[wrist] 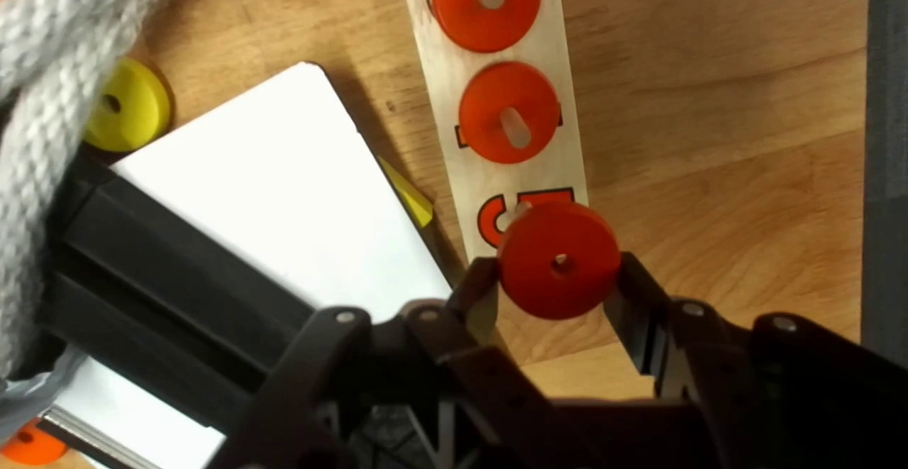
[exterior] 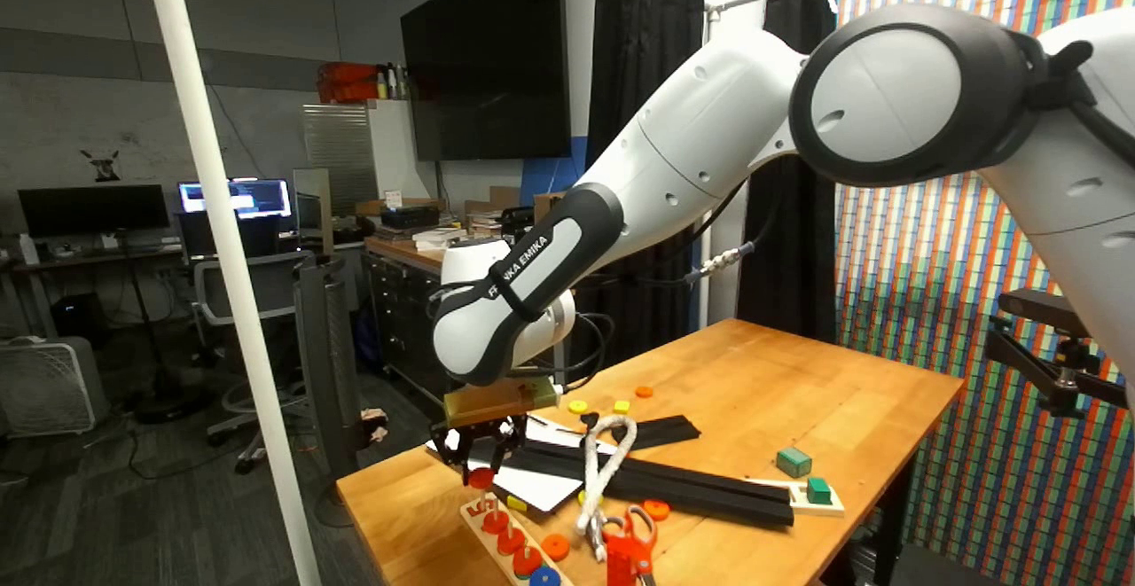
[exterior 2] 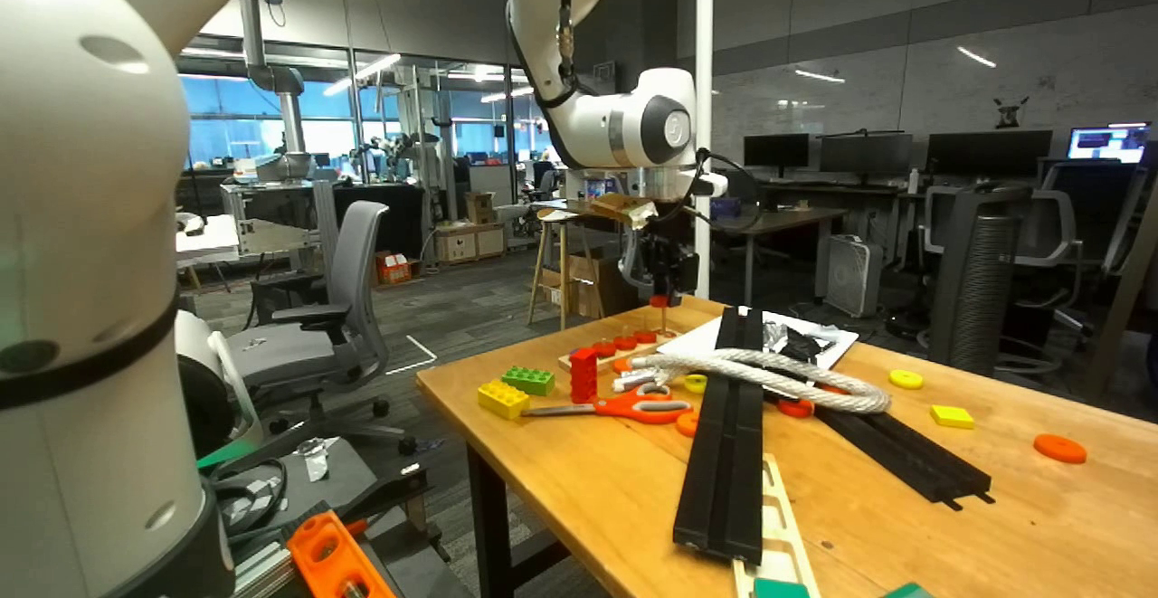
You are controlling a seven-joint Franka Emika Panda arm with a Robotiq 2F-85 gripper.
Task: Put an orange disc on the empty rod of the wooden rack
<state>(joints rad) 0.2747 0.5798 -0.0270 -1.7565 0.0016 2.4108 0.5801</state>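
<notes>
My gripper (wrist: 558, 277) is shut on a red-orange disc (wrist: 558, 260), with one finger on each side. The disc also shows between the fingers in both exterior views (exterior: 481, 478) (exterior 2: 659, 300). It is held above the end of the wooden rack (wrist: 489, 174), by a printed 5. A thin rod (exterior 2: 663, 319) stands right below the disc in an exterior view. A pale spot shows through the disc's hole in the wrist view; I cannot tell whether the rod is in it. Other rods of the rack carry red-orange discs (wrist: 508, 112).
A white board (wrist: 298, 192) and long black bars (exterior: 656, 484) lie beside the rack, with a white rope (exterior 2: 778, 372) over the bars. Orange scissors (exterior 2: 642, 405), a red block (exterior 2: 583, 376) and loose orange and yellow discs (exterior 2: 906, 379) lie on the table.
</notes>
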